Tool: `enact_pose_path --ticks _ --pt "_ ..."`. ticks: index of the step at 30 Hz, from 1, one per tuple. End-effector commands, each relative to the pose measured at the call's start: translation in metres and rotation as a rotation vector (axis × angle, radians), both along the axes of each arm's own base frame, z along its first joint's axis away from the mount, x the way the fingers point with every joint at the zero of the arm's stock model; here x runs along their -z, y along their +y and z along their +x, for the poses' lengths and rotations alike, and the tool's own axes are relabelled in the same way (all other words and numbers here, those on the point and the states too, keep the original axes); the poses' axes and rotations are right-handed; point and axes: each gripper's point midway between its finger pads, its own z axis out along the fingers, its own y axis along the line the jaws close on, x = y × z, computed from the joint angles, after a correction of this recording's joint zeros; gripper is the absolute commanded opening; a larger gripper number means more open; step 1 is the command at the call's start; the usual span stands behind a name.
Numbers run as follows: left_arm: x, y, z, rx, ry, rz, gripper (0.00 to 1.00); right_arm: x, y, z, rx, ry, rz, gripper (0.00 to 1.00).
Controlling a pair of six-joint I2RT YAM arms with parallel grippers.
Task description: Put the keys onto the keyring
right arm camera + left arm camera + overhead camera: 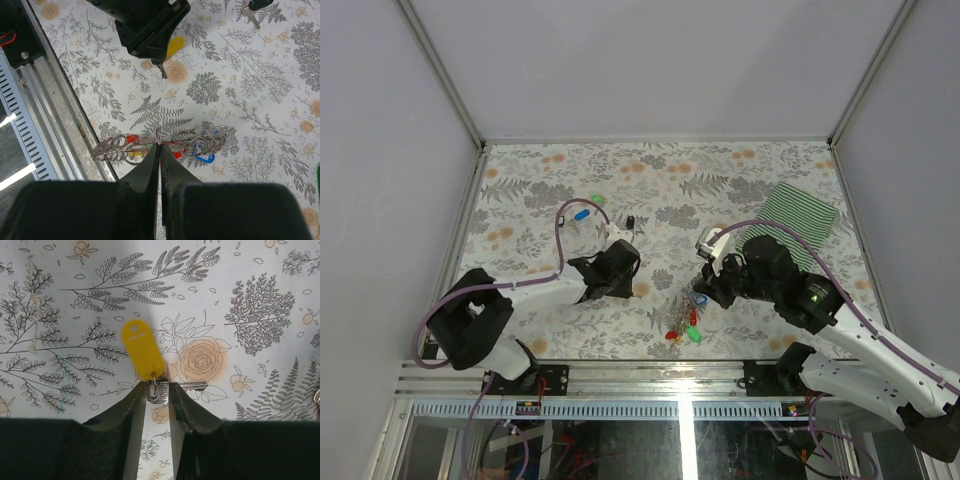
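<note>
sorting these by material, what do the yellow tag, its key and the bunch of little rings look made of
Yellow tag: likely plastic, smooth, evenly coloured, slightly glossy, with a neat hole at one end. Key: metal, silvery with a bright sheen on the blade; which metal is unclear. Little rings: metal wire, silvery coiled loops catching light.

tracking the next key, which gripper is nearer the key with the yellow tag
Left. The left gripper has its jaws around the yellow-tagged key. The right gripper is off to that key's right, shut on the keyring.
</note>
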Motion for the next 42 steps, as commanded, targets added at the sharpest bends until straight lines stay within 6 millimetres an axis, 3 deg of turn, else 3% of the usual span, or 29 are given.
enact_pose_path --ticks 1,9,42 --pt "-0.014 -0.009 0.018 -0.029 -0.07 -0.008 0.23 -0.024 0.013 0.004 -0.018 -0.048 0.085 0.0" --pt "-0.009 -0.007 0.017 -0.025 -0.064 0.03 0.18 -0.023 0.013 0.003 -0.022 -0.043 0.086 0.0" --pt "-0.003 -0.003 0.008 -0.009 -0.038 0.103 0.18 -0.024 0.016 0.003 -0.031 -0.042 0.088 0.0"
